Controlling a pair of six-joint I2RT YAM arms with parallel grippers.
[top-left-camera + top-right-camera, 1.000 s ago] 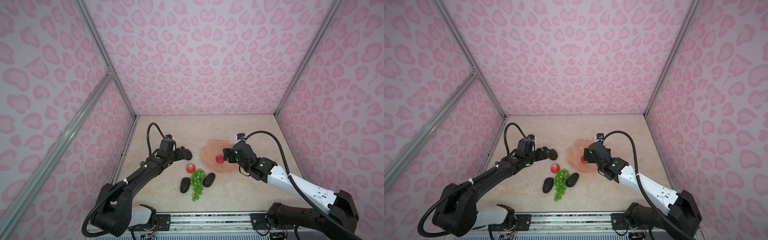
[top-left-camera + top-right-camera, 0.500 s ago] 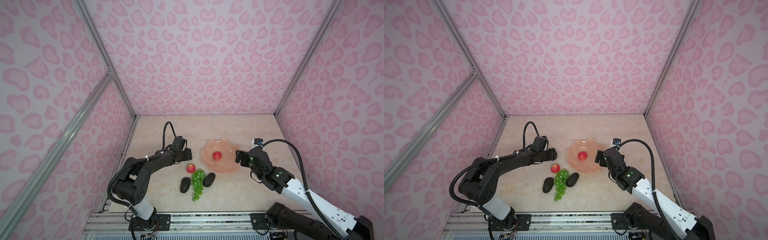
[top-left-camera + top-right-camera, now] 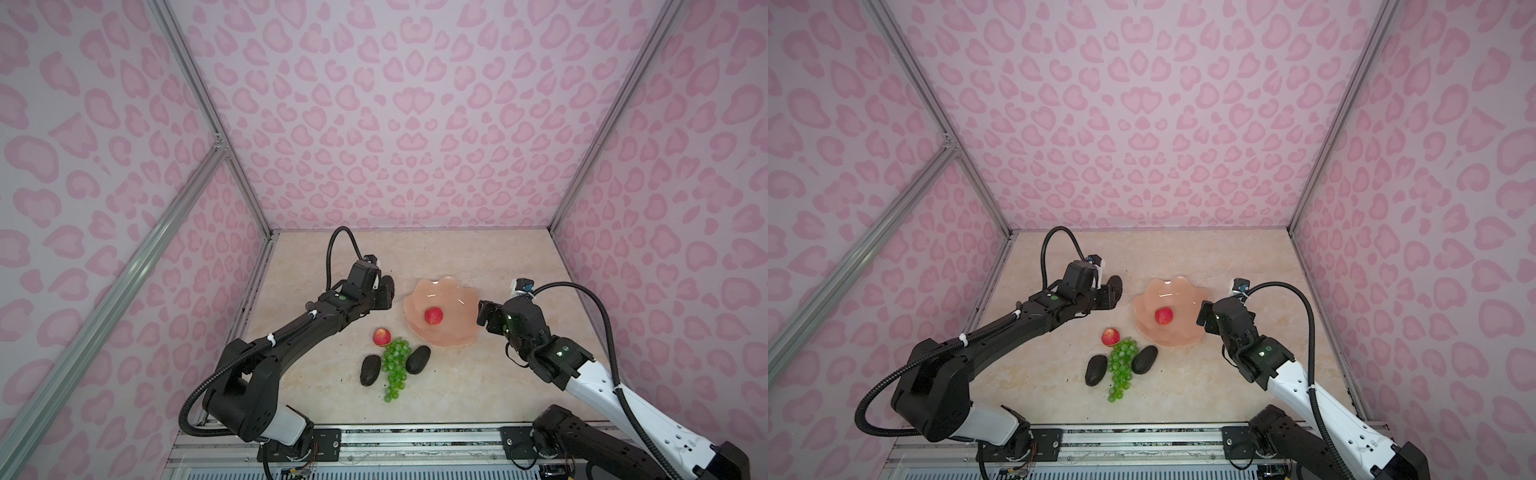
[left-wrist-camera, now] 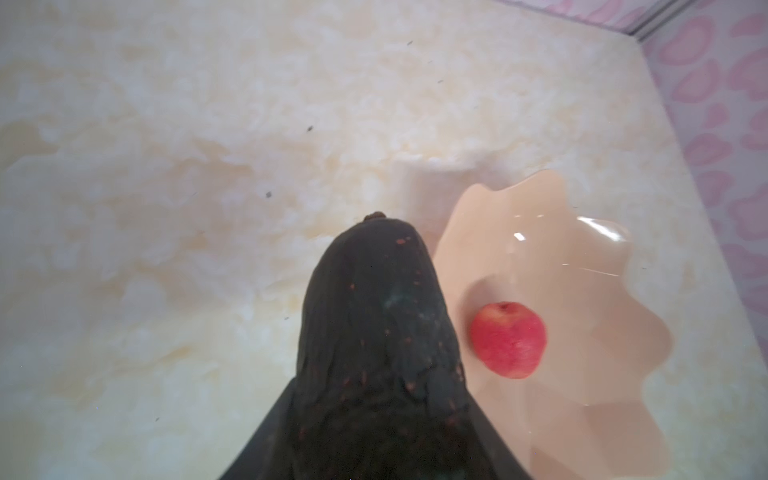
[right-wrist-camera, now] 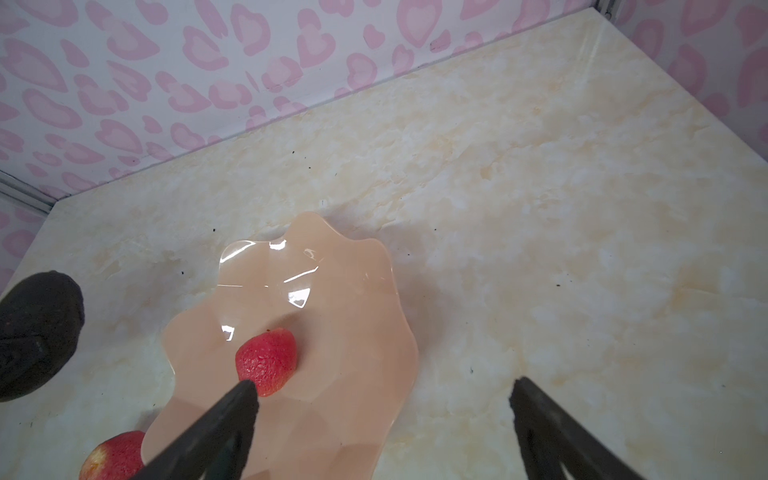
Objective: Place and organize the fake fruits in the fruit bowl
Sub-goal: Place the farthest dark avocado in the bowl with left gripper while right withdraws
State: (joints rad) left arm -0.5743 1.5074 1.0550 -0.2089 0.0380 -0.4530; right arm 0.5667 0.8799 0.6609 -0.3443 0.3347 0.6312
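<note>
Fruit bowl (image 3: 457,291) sat on table (image 3: 457,386), approx mid-way front to back. One small fruit (image 3: 433,316) lay in bowl, nr its middle. Just L of bowl's rim: left gripper (image 3: 385,293) w/ third avocado (image 3: 389,286) between its fingers. Just R of rim: right gripper (image 3: 484,318). Front-L of bowl, on table: second small fruit (image 3: 381,336), grapes (image 3: 395,365) just beside it, stretching away from bowl. Near avocado (image 3: 417,359) lay on bunch's bowl side, far avocado (image 3: 370,370) on opp. side.

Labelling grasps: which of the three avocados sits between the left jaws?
The third avocado, left of the bowl, inside the left gripper. The other two avocados flank the grapes, untouched.
</note>
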